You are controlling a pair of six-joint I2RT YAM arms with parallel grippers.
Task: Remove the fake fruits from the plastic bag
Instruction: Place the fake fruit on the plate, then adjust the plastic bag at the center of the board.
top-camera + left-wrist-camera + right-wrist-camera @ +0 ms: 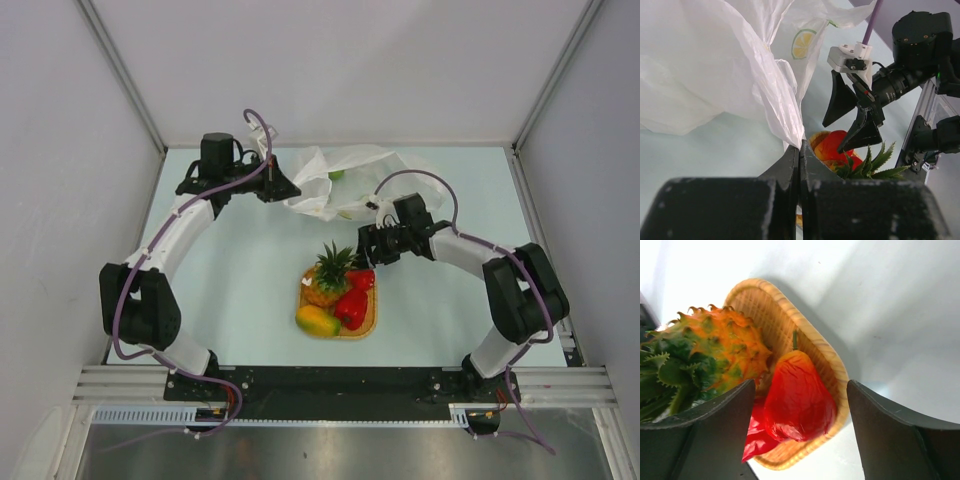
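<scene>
The white plastic bag (335, 180) lies crumpled at the back middle, with a small green piece (336, 175) showing through it. My left gripper (290, 190) is shut on a fold of the bag's edge (790, 120). On the woven mat (362, 328) lie the pineapple (325, 280), two red pieces (352, 305) and the mango (317, 321). My right gripper (365, 245) is open and empty just above the mat's far edge. In the right wrist view its fingers (720, 415) stand either side of a red piece (800, 395), with the pineapple (725, 345) to the left.
White enclosure walls (70, 150) stand on three sides of the pale table. The bag carries a lemon-slice print (803, 44). My right gripper (852, 120) shows in the left wrist view, hanging over the red fruit (835, 145).
</scene>
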